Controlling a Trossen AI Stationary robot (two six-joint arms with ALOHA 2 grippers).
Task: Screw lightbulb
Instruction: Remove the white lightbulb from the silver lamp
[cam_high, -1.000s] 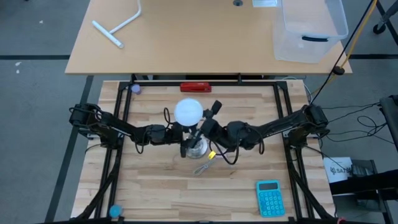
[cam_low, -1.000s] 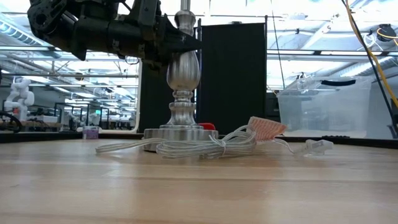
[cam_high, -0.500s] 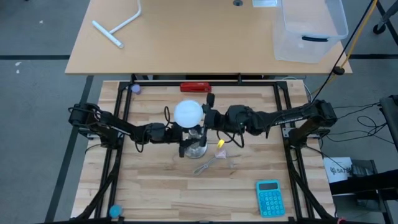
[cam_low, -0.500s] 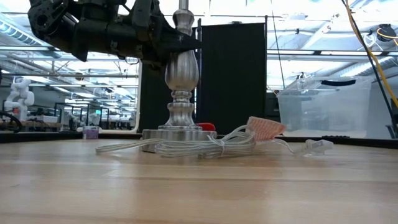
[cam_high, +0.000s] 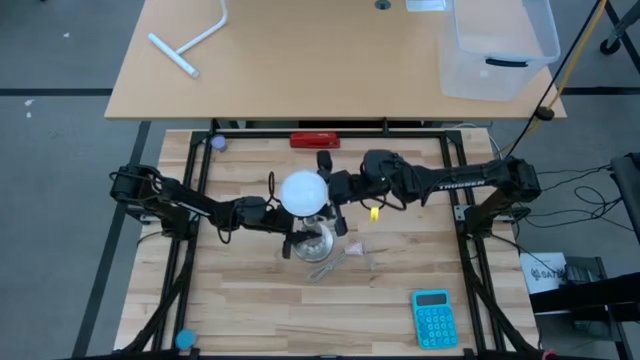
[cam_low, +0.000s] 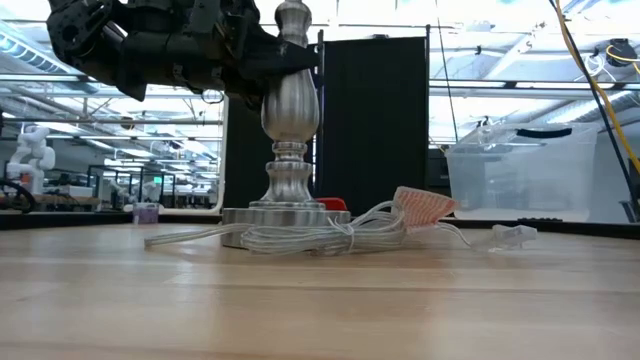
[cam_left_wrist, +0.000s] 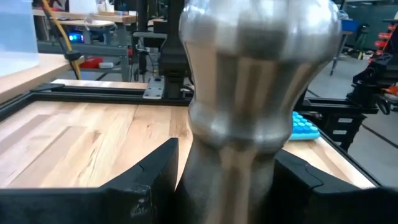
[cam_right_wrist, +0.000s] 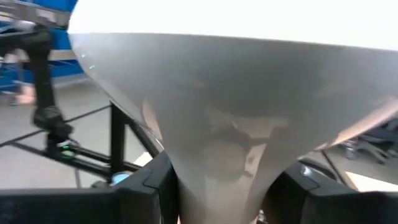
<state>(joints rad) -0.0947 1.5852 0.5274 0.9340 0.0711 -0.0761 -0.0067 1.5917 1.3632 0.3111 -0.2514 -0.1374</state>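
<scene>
Left gripper (cam_left_wrist: 224, 180) clamped on silver lamp stand (cam_left_wrist: 249, 106), its stem between both jaws; right gripper (cam_right_wrist: 217, 186) pinching white lightbulb (cam_right_wrist: 224, 118) by tapered neck, atop stand.

Around the lamp (cam_high: 313, 240) the middle of the table (cam_high: 250, 300) was crowded: the left gripper (cam_high: 292, 236) clamped its stem from one side, the right gripper (cam_high: 333, 190) closed on the bulb (cam_high: 303, 192) neck from the other, so both flanks were blocked. A clear cord (cam_low: 300, 236) lay bundled against the lamp's foot, trailing to a pink piece (cam_low: 425, 205). A calculator (cam_high: 434, 318) sat in the near right corner, a red bar (cam_high: 314, 141) at the far edge. Bare wood lay open along the near left.
</scene>
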